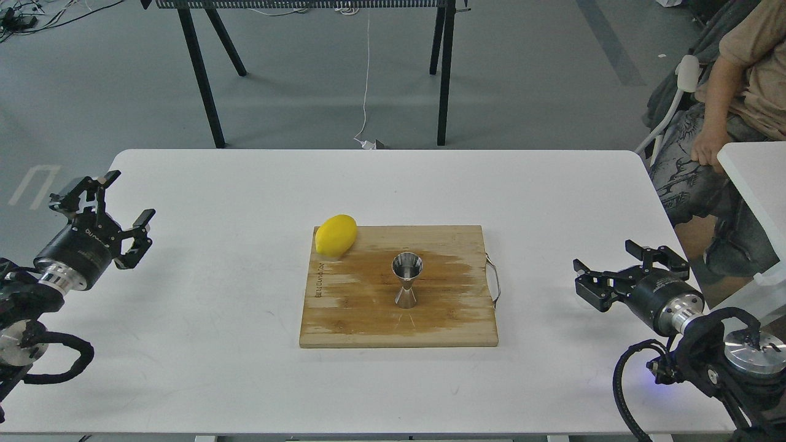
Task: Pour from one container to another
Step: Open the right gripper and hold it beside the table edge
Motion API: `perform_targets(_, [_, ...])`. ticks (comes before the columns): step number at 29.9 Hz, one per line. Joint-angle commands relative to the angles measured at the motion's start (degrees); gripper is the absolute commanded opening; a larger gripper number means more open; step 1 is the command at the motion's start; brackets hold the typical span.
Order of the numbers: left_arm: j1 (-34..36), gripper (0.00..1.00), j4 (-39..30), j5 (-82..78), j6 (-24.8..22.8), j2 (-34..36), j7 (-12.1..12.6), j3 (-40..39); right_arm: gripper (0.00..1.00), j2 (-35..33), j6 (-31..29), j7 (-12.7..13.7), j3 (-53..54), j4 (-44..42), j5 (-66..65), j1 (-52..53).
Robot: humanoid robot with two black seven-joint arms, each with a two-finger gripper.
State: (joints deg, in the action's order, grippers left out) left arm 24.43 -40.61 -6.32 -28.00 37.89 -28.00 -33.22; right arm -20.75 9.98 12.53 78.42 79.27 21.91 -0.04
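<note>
The shiny steel jigger [407, 280] stands upright at the middle of the wooden cutting board [356, 322], wide mouth up. I cannot make out the small clear glass cup anywhere; it last showed where my right gripper now is. My right gripper [603, 256] hovers over the table's right side, well right of the board, fingers spread apart and pointing left. My left gripper [129, 196] is open at the table's far left edge, with nothing between its fingers.
A yellow lemon [336, 234] lies on the board's back left corner. The board has a metal handle [495, 281] on its right side. A seated person [731, 123] and a second white table [758, 184] are at the right.
</note>
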Motion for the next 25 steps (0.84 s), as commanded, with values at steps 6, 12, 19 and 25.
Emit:
perform_targets(6, [0.18, 0.86, 0.0, -0.01, 0.0, 0.26, 0.0, 0.0, 0.99, -3.07, -34.46, 3.99, 0.5, -8.13, -5.21, 8.12])
perform_targets(12, [0.18, 0.86, -1.41, 0.17, 0.0, 0.61, 0.0, -0.09, 0.99, -2.11, -37.98, 3.37, -0.29, -27.73, -5.12, 14.89])
perform_targets(19, [0.26, 0.86, -1.23, 0.26, 0.0, 0.44, 0.0, -0.35, 0.99, -0.61, -37.98, 2.76, -0.03, -30.4, -5.03, 15.51])
perform_targets(25, [0.18, 0.86, -1.05, 0.26, 0.0, 0.08, 0.0, -0.35, 0.99, 0.71, -37.98, 2.32, 0.76, -30.4, -4.95, 15.6])
